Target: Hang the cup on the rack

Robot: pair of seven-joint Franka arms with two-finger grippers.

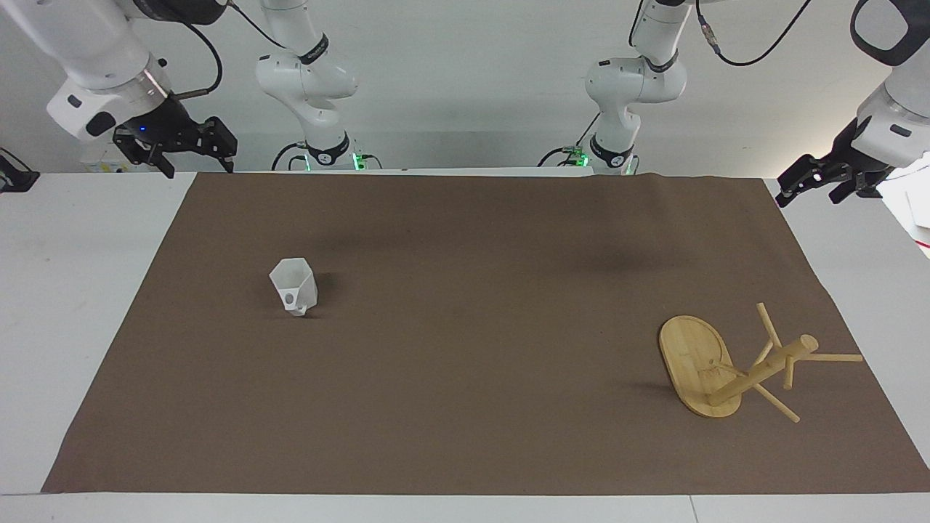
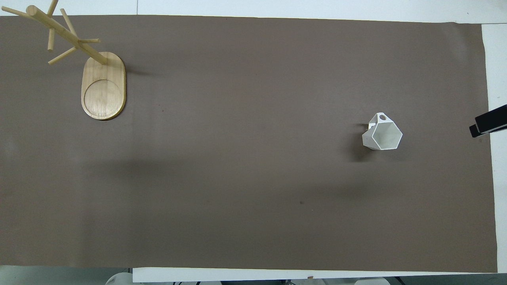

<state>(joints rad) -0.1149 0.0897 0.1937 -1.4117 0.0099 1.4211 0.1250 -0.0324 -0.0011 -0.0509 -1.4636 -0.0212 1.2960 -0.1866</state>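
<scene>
Both arms are waiting, jaws apart, holding nothing: right gripper (image 1: 190, 154) sitting nearest the cup (image 1: 294, 288), left gripper (image 1: 817, 181) nearest the rack (image 1: 726, 367).

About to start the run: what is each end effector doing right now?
Left end effector: open, holding nothing, raised at the left arm's end of the table.
Right end effector: open, holding nothing, raised at its end.
</scene>
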